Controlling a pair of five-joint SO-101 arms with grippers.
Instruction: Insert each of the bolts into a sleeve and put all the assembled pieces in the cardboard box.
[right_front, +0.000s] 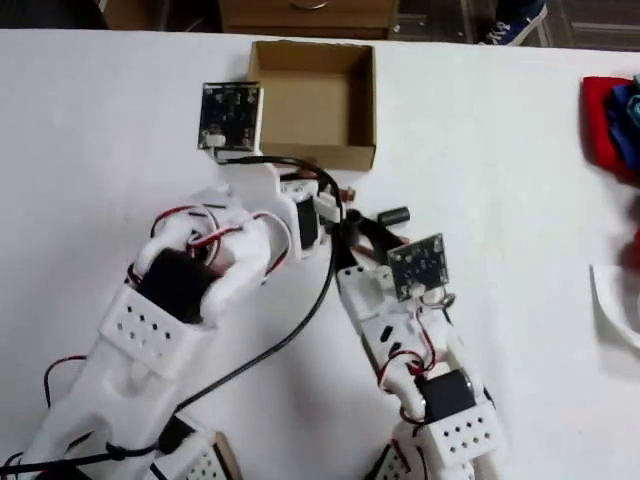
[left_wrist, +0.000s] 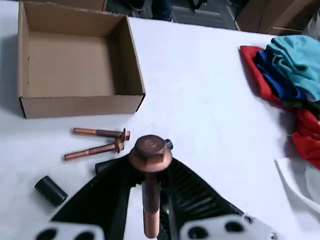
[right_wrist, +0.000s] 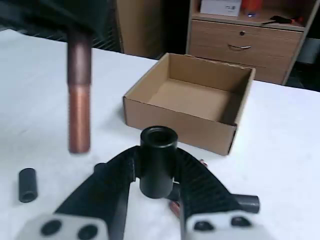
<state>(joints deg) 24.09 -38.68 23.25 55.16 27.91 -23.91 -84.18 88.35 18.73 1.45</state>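
My left gripper (left_wrist: 150, 172) is shut on a copper bolt (left_wrist: 150, 155), its hex head towards the camera. My right gripper (right_wrist: 156, 175) is shut on a black sleeve (right_wrist: 157, 160), held upright with its open end up. The held bolt (right_wrist: 79, 110) hangs shank down, beside and a little above that sleeve, not inside it. Two loose bolts (left_wrist: 100, 133) (left_wrist: 92, 150) lie in front of the empty cardboard box (left_wrist: 75, 65). A loose sleeve (left_wrist: 50, 190) lies nearby. In the high view both grippers (right_front: 340, 222) meet just in front of the box (right_front: 315, 100).
A pile of red, blue and teal cloth (right_front: 612, 110) lies at the table's right edge, with a white object (right_front: 615, 300) in front of it. Several spare sleeves (right_wrist: 27, 185) (right_wrist: 247, 202) lie on the table. A wooden drawer unit (right_wrist: 240, 45) stands behind the table.
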